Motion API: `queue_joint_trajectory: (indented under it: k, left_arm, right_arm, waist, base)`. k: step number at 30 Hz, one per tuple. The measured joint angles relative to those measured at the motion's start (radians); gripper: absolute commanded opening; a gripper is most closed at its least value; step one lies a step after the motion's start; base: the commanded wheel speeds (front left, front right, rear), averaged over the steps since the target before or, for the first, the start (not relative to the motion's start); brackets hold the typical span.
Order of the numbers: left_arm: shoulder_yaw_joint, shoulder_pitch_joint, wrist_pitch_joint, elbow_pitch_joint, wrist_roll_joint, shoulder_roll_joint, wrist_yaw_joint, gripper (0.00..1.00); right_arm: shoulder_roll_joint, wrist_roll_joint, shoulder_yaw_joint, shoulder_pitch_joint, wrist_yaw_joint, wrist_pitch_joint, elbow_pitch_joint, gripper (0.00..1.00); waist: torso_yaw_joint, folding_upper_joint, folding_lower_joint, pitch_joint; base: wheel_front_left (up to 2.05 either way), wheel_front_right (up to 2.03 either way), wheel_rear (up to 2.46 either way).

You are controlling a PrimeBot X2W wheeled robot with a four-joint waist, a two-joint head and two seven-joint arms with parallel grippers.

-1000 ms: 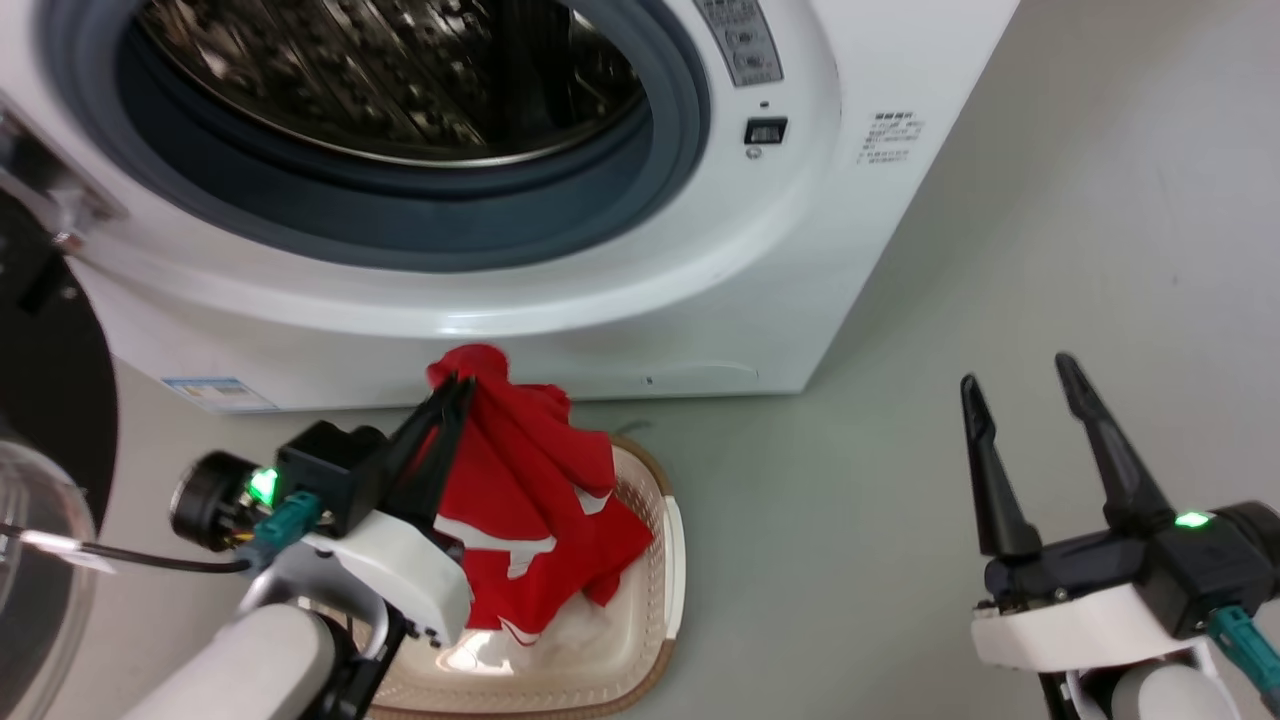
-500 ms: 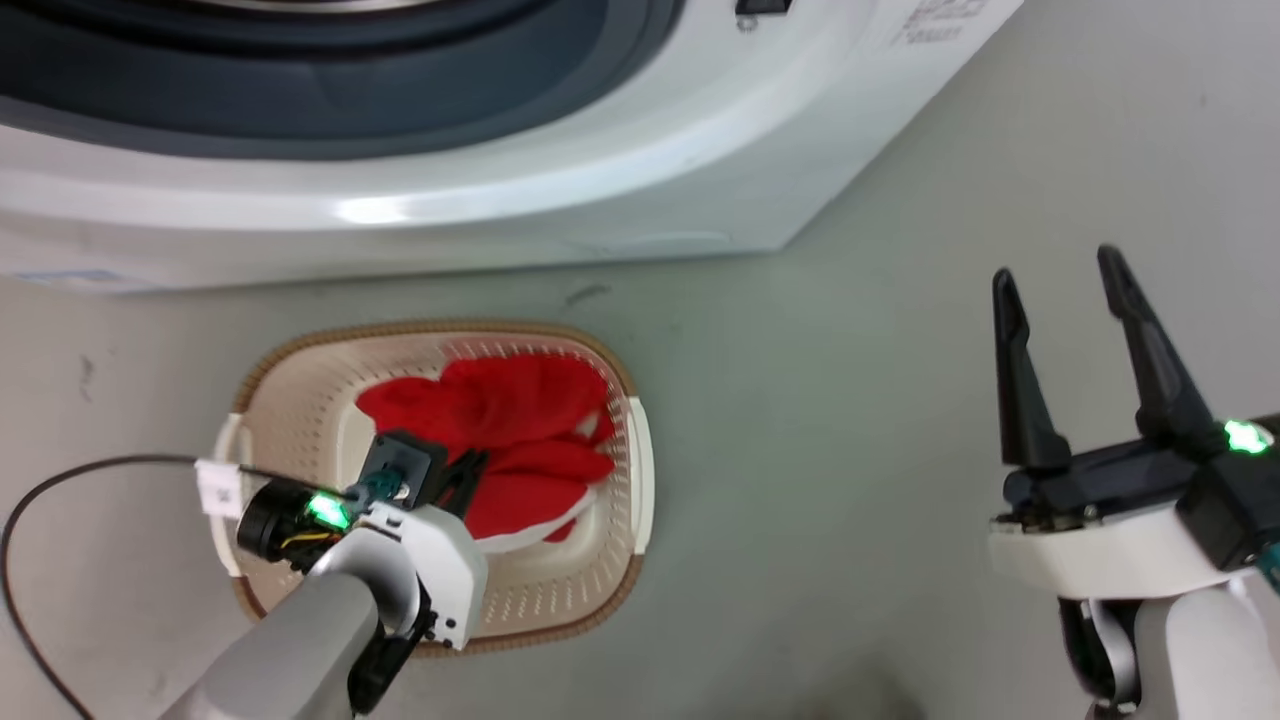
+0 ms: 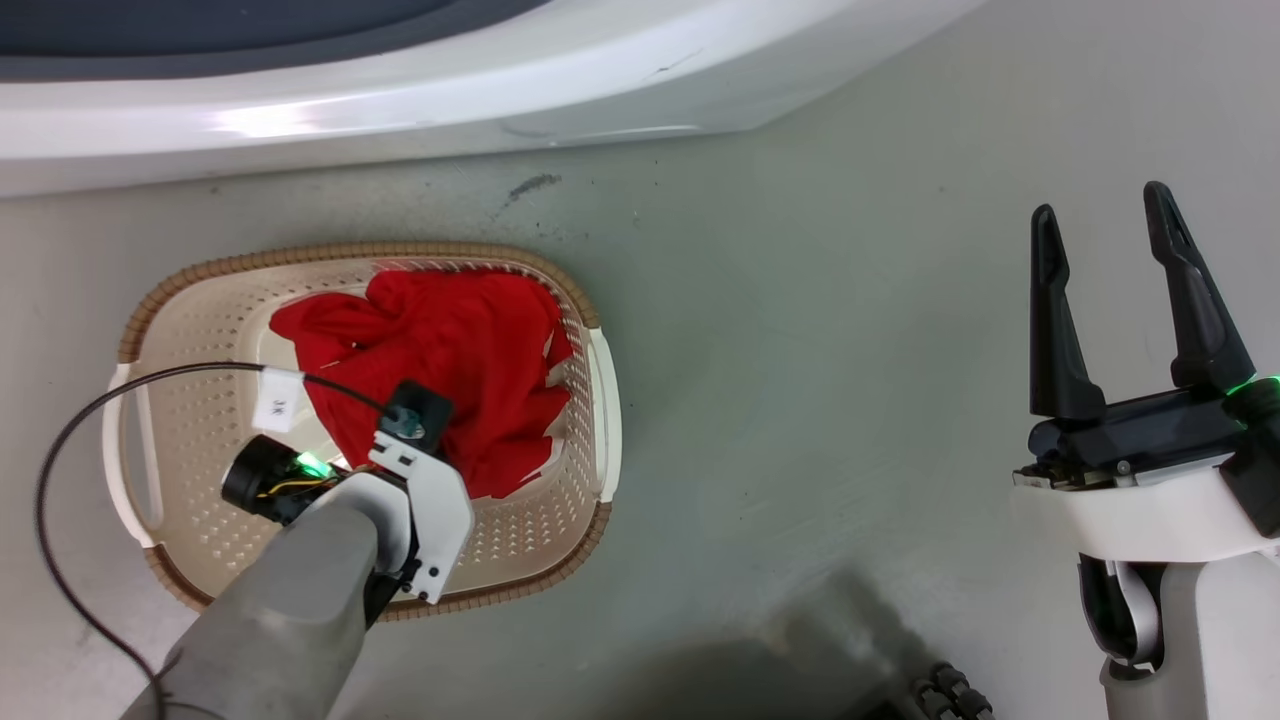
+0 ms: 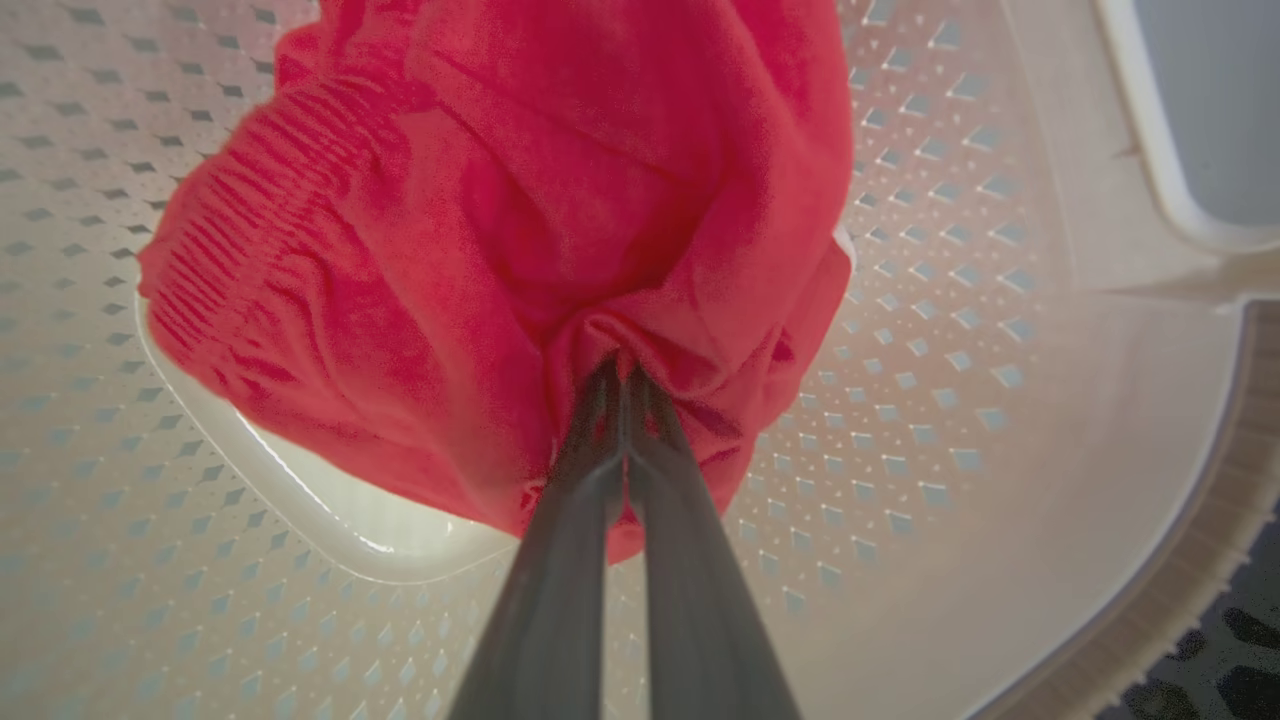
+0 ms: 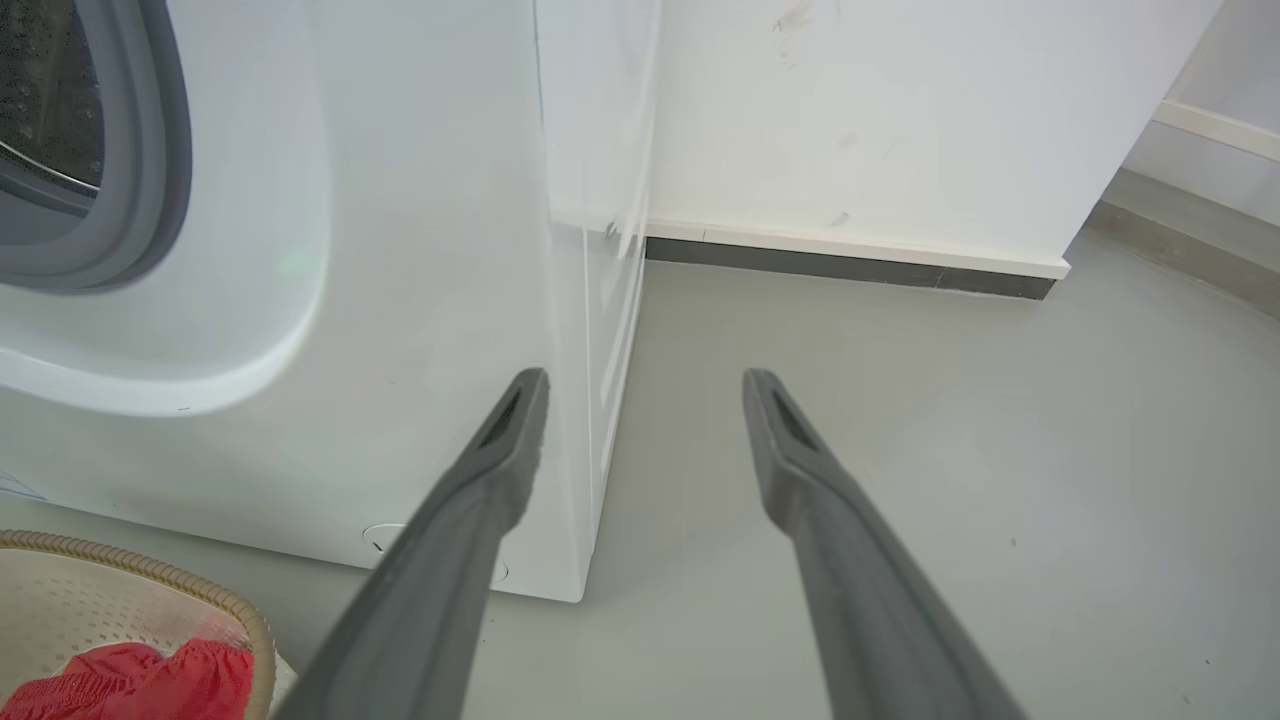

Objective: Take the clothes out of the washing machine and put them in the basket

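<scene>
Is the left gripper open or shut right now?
Shut: the left gripper pinches a fold of the red garment, down in the basket.

The floor [image 3: 800,350] is smooth, pale grey-green and evenly lit. It carries a small dark scuff [image 3: 530,186] and a few fine specks near it. A soft, broad shadow [image 3: 760,665] lies across its near edge. In the right wrist view a white wall [image 5: 900,110] stands behind, marked by faint smudges [image 5: 795,15]. Along its foot runs a cream skirting [image 5: 850,243] over a dark strip [image 5: 850,268]. A second white wall [image 5: 1240,60] stands at the far right.
</scene>
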Motion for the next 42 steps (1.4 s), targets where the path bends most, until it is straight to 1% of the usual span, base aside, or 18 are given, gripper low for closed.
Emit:
queue_joint_trajectory:
  k: [4, 7, 8, 9, 15, 17, 19, 21, 24, 29, 32, 34, 37, 42]
  left_arm:
    - [-0.025, -0.03, 0.031, 0.094, 0.01, -0.04, -0.016, 0.0]
    - [-0.034, -0.04, 0.061, 0.143, 0.008, -0.058, -0.023, 0.0]
    - [-0.035, -0.041, 0.067, 0.153, 0.006, -0.061, -0.026, 0.03]
    - [-0.035, -0.041, 0.068, 0.159, -0.001, -0.063, -0.026, 1.0]
    - [-0.031, -0.029, 0.049, 0.183, -0.02, -0.084, -0.028, 1.0]
    - [-0.018, -0.011, 0.026, 0.186, -0.044, -0.091, -0.032, 1.0]
    - [-0.007, 0.004, -0.01, 0.187, -0.057, -0.098, -0.032, 1.0]
    - [0.013, 0.018, -0.064, 0.186, -0.081, -0.106, -0.034, 1.0]
    - [0.022, 0.044, -0.139, 0.187, -0.09, -0.123, -0.03, 1.0]
    - [0.041, 0.086, -0.205, 0.182, -0.106, -0.151, -0.021, 1.0]
    - [0.055, 0.102, -0.223, 0.155, -0.11, -0.157, 0.0, 1.0]
    - [0.081, 0.117, -0.224, 0.112, -0.113, -0.155, 0.024, 1.0]
    - [0.139, 0.146, -0.227, -0.025, -0.088, -0.136, 0.077, 1.0]
    - [0.248, 0.274, -0.227, -0.237, -0.01, -0.092, 0.153, 1.0]
  right_arm:
    - [0.0, 0.0, -0.001, -0.005, 0.0, 0.0, 0.0, 1.0]
    - [0.0, 0.002, 0.002, -0.01, 0.0, 0.0, 0.0, 1.0]
    - [0.0, 0.003, 0.002, -0.013, 0.0, 0.0, 0.002, 1.0]
    - [0.0, 0.004, 0.002, -0.016, 0.0, 0.0, 0.003, 1.0]
    - [0.0, 0.003, 0.001, -0.014, 0.0, 0.0, 0.015, 1.0]
    - [0.0, -0.001, 0.002, -0.006, 0.0, 0.0, 0.019, 1.0]
    - [0.0, -0.002, 0.003, 0.005, 0.0, 0.0, 0.023, 1.0]
    - [0.0, -0.006, 0.003, 0.016, 0.0, 0.0, 0.026, 1.0]
    - [0.0, -0.012, 0.002, 0.041, 0.0, 0.0, 0.036, 1.0]
    - [0.0, -0.024, 0.001, 0.08, 0.0, 0.0, 0.048, 1.0]
    - [0.001, -0.031, -0.003, 0.105, 0.0, 0.0, 0.054, 1.0]
    - [0.0, -0.034, -0.004, 0.122, 0.0, 0.0, 0.058, 1.0]
    - [0.001, -0.037, -0.006, 0.146, 0.0, 0.0, 0.062, 1.0]
    - [0.001, -0.039, -0.009, 0.186, 0.0, 0.0, 0.069, 1.0]
  waist:
    - [-0.006, 0.0, 0.0, 0.025]
    - [-0.012, 0.0, 0.0, 0.032]
    - [-0.014, 0.0, -0.0001, 0.031]
    - [-0.015, 0.0, 0.0, 0.029]
    - [-0.014, 0.0, -0.0001, -0.014]
    - [-0.011, 0.0, -0.0001, -0.038]
    - [-0.007, 0.0, -0.0002, -0.066]
    - [-0.001, 0.0, -0.0002, -0.097]
    - [0.01, 0.0, -0.0002, -0.149]
    - [0.036, 0.0, -0.0003, -0.238]
    - [0.056, 0.0, -0.0003, -0.29]
    - [0.07, 0.0, -0.0003, -0.322]
    - [0.091, 0.0, -0.0003, -0.37]
    - [0.118, 0.0, -0.0004, -0.446]
  base:
    - [0.0, 0.0, 0.0]
    - [0.0, 0.0, 0.0]
    - [0.0, 0.0, 0.0]
    - [0.0, 0.0, 0.0]
    - [0.0, 0.0, 0.0]
    - [0.0, 0.0, 0.0]
    - [0.0, 0.0, 0.0]
    - [0.0, 0.0, 0.0]
    - [0.0, 0.0, 0.0]
    - [0.0, 0.0, 0.0]
    - [0.0, 0.0, 0.0]
    - [0.0, 0.0, 0.0]
    - [0.0, 0.0, 0.0]
    - [0.0, 0.0, 0.0]
